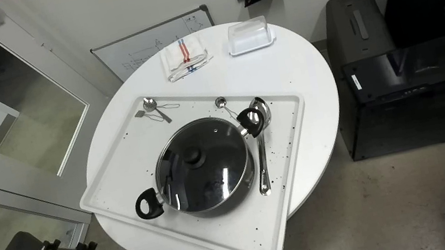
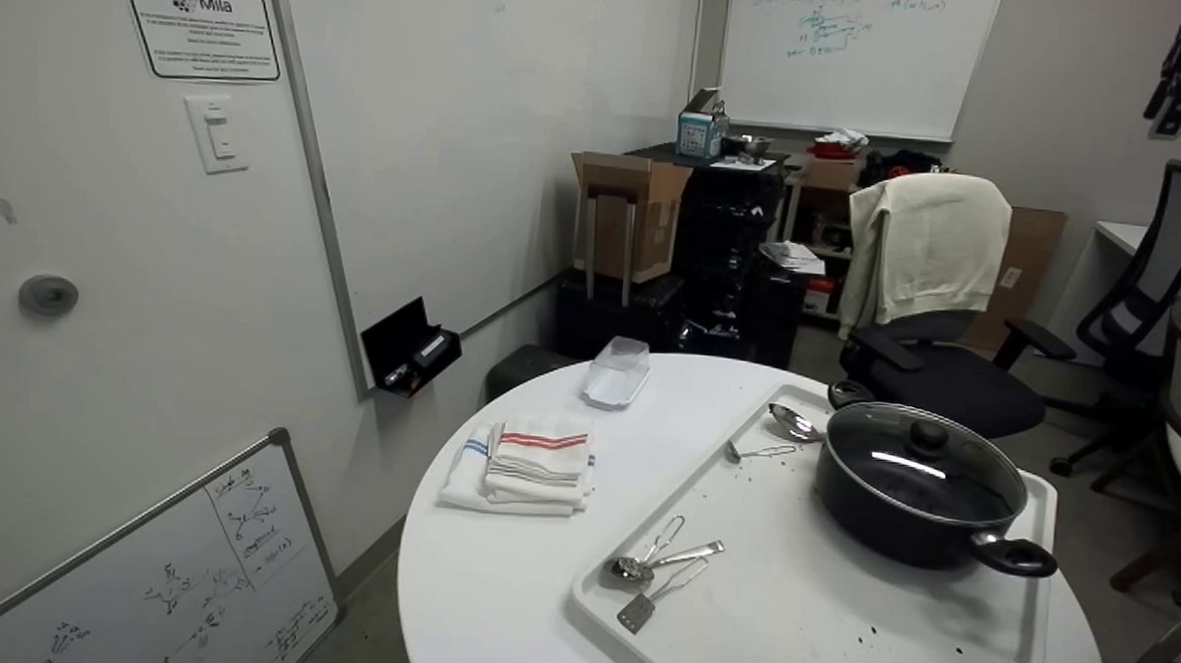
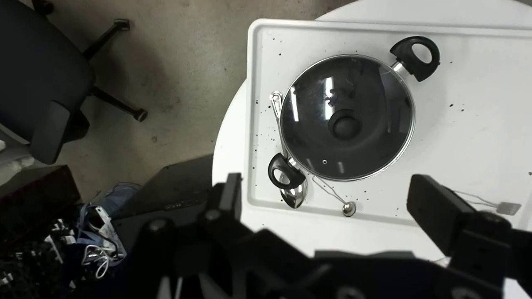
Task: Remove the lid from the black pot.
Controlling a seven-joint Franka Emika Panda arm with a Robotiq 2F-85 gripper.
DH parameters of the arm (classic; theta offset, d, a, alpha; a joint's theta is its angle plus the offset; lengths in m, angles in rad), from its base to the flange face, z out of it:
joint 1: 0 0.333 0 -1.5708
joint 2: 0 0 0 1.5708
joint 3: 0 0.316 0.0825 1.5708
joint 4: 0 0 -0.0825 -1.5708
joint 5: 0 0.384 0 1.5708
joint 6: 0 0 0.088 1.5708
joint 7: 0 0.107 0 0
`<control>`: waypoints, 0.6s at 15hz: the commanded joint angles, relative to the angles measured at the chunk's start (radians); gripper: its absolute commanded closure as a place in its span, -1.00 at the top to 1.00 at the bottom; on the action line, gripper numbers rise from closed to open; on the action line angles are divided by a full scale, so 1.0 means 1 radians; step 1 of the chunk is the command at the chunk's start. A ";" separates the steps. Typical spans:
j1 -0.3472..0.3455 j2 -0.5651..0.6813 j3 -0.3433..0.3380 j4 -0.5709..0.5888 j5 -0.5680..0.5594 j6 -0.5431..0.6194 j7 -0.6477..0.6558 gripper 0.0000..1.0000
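One dark see-through round glass lid with a thin metal rim and one black knob is sitting on one wide round black pot, which is standing right of centre in the wrist view. Two black handles are sticking out from opposite sides of the pot. Beneath it, one white rectangular tray is lying flat.

Two shiny metal utensils are lying close to the pot: one large spoon, its bowl partly hidden by a handle, and one small round-headed ladle. In the lower middle of the frame in an exterior view, one square-headed metal spatula is lying beside overlapping round-headed metal pieces, too tangled for me to count.

One round white desk is carrying the tray. At the top of the frame in an exterior view, one clear-topped white plastic dish and folded white cloths with red and blue stripes are resting on it.

One black two-fingered gripper is reaching in from the bottom of the wrist view, its two fingers standing well apart at lower left and lower right. The wrist camera is facing down at the lid.
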 commanded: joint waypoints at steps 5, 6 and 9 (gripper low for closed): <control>0.033 0.252 -0.009 0.128 0.093 -0.025 -0.160 1.00; 0.034 0.281 -0.002 0.137 0.098 -0.027 -0.174 1.00; 0.040 0.358 0.024 0.140 0.106 -0.002 -0.196 1.00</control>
